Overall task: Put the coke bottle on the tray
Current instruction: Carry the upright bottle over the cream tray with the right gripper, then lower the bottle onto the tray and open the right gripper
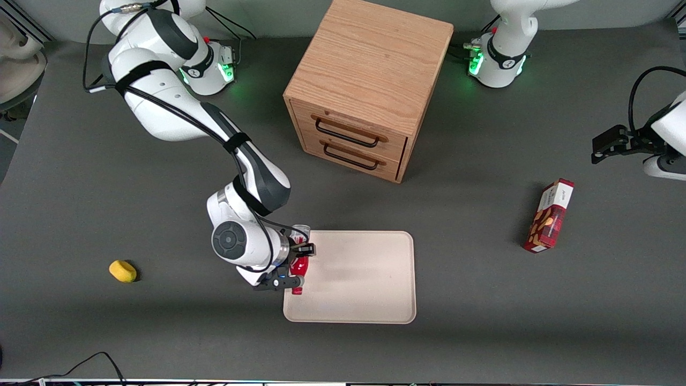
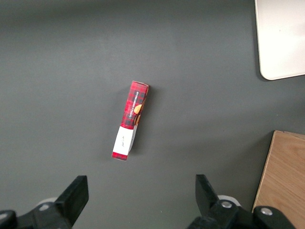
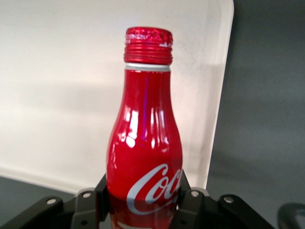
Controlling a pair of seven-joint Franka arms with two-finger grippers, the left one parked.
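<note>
- Red and glossy, the coke bottle [image 3: 145, 138] sits pinched at its lower body between the black fingers [image 3: 97, 198] of the right gripper [image 1: 293, 266], its cap pointing out over the cream tray [image 1: 370, 279].
- Seen from the front, the bottle [image 1: 299, 268] lies over the tray edge on the working arm's side; it does not touch the tray.
- To finish well, I would carry it further over the tray, away from the rim, lower until it rests on the surface, then part the fingers slowly; a round bottle laid down could roll.
- Counted: one bottle, one tray, one wooden drawer cabinet [image 1: 370, 86] with two drawers, one red snack box [image 1: 549, 215], one small yellow object [image 1: 122, 271].
</note>
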